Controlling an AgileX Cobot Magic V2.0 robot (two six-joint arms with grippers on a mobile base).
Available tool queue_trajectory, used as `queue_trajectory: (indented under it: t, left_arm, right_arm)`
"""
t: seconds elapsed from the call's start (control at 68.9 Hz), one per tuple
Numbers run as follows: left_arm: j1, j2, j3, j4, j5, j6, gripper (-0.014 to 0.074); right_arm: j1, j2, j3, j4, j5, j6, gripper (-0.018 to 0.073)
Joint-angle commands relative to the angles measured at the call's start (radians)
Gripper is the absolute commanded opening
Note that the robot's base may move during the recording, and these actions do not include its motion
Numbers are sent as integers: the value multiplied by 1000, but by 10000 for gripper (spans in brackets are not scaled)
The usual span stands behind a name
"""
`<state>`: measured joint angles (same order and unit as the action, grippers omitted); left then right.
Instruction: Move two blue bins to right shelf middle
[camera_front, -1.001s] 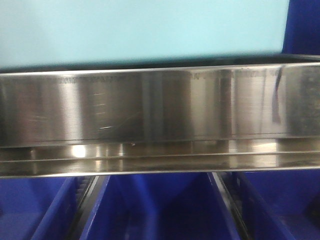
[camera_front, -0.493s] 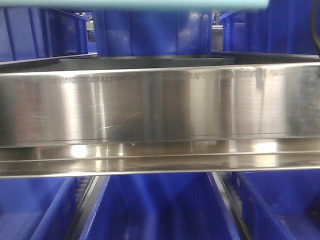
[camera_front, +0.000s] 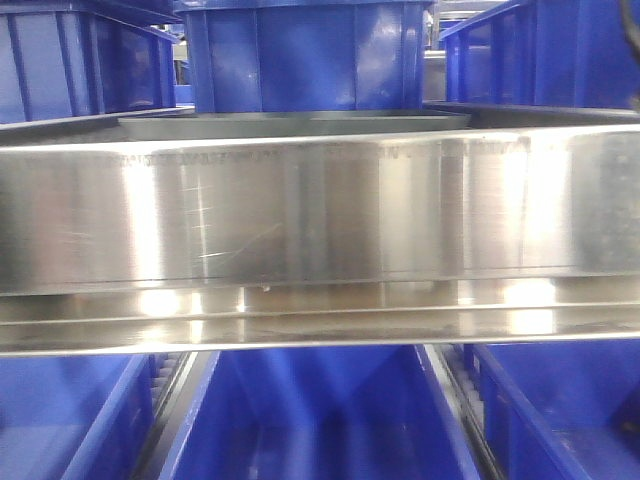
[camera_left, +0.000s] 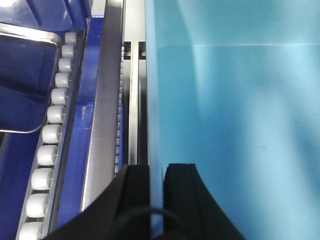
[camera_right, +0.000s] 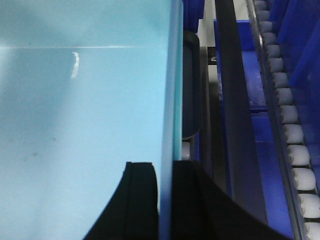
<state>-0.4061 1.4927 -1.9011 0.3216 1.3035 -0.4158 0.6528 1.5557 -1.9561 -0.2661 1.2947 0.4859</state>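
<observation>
**A:** Where is the pale blue bin (camera_left: 240, 125) (camera_right: 80, 125)?

**B:** Between both arms, mouth up, flanked by roller tracks (camera_left: 50, 135) (camera_right: 290, 125). The left gripper (camera_left: 157, 172) is clamped on its left wall and the right gripper (camera_right: 165, 170) on its right wall. Each has one finger inside the bin and one outside.

**A:** Which way does it point?

**B:** The gripped walls run parallel with the tracks, heading away into the rack. I cannot tell which side is longer.

**A:** And the front camera?

**B:** It shows a scratched steel front rail (camera_front: 320, 210), with dark blue bins (camera_front: 310, 55) above and below it.
</observation>
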Motion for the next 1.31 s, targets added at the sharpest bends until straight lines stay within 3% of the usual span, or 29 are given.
queue_trajectory:
  t: [0.0, 1.292]
  left_arm:
    - [-16, -23, -17, 4, -82, -6, -111]
    - [-16, -23, -17, 26, -82, -6, -111]
  right_arm:
    - [8, -15, -12, 7, -74, -6, -163]
    - [8, -15, -12, 7, -74, -6, -163]
